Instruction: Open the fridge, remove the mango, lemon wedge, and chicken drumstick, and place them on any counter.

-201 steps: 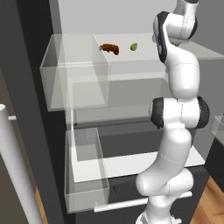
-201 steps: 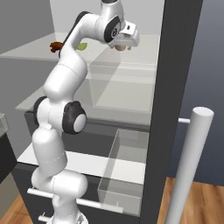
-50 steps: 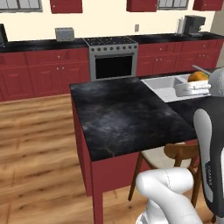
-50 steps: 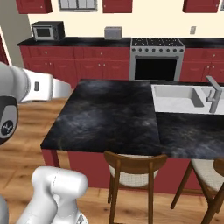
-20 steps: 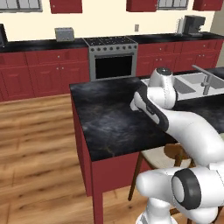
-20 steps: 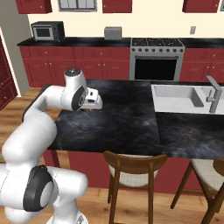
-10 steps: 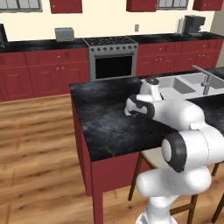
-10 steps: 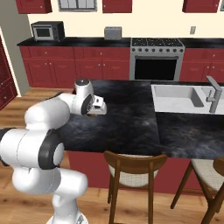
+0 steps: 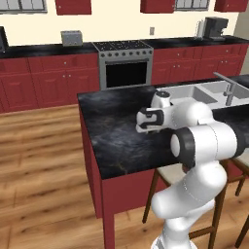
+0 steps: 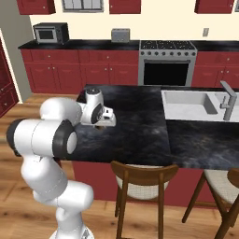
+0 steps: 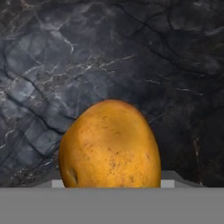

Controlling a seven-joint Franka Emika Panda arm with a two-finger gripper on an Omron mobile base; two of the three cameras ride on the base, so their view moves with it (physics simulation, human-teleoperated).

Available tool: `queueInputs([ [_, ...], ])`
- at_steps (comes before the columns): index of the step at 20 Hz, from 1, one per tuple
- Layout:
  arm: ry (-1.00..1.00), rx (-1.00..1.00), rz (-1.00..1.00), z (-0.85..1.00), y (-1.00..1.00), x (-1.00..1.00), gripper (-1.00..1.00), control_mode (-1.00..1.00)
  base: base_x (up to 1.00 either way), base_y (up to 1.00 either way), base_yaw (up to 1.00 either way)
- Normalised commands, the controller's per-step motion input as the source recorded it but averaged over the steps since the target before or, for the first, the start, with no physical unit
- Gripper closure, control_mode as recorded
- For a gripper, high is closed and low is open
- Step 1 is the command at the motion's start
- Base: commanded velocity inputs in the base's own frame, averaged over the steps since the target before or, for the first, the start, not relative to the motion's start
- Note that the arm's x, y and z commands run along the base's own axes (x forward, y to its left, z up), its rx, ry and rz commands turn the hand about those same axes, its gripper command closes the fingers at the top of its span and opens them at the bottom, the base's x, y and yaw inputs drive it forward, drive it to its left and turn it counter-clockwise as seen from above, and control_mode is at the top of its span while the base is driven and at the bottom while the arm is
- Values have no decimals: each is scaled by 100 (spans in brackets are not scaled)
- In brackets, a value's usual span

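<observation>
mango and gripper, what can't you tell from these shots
- Gripper fingers: the mango partly covers them in the hand view, so whether they clamp it is unclear.
- Mango's underside: cut off at the bottom of the hand view, so contact with the counter can't be judged.
- Mango in both base views: mostly hidden behind the gripper, which sits low over the counter.

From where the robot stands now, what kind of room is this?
A home kitchen, computer-rendered. A steel stove sits in a run of red cabinets, a microwave stands on the worktop, and an island with a black marbled top holds a sink.
</observation>
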Motion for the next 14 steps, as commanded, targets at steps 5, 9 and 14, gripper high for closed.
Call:
queueInputs([
  [5, 8, 0, 0, -43, 0, 16, 100, -100, 0, 0, 0],
  [9, 9, 0, 0, -42, 0, 0, 100, -100, 0, 0, 0],
  [14, 12, -2, 0, -43, 0, 0, 100, -100, 0, 0, 0],
])
